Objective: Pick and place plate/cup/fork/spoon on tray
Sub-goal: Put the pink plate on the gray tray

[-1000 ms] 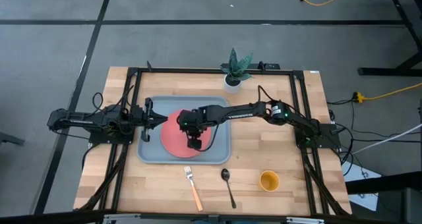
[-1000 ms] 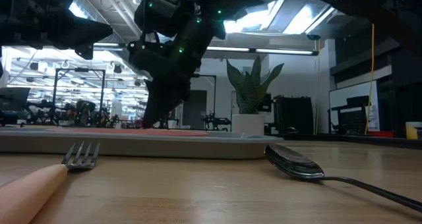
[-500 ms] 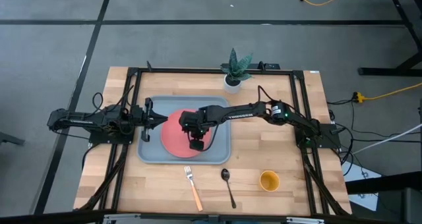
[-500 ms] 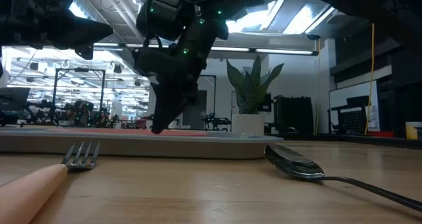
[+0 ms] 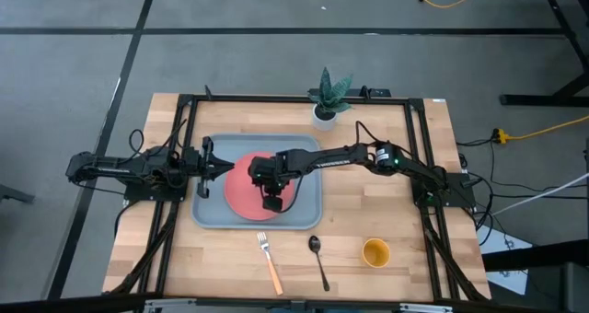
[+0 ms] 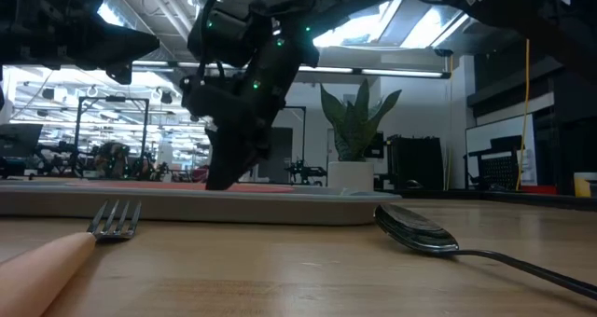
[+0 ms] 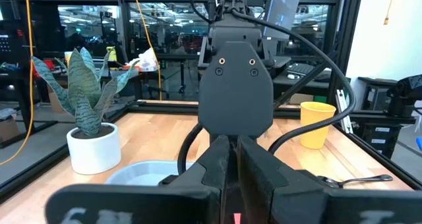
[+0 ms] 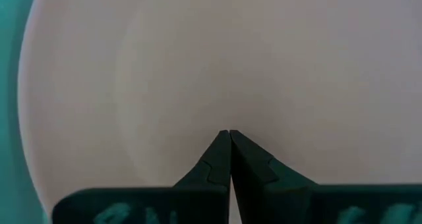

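The plate lies in the tray. The right gripper hangs over it, pinched together and holding nothing. The left gripper waits by the tray's left side, closed too.

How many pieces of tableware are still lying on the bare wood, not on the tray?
3. The fork lies just in front of the tray, the spoon beside the fork, and the cup stands further toward the right arm's side. The plate is on the tray.

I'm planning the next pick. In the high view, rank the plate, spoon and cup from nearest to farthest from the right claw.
1. The plate: directly under the right claw, on the tray.
2. The spoon: on the bare table, in front of the tray's near right corner.
3. The cup: farther right, beyond the spoon.
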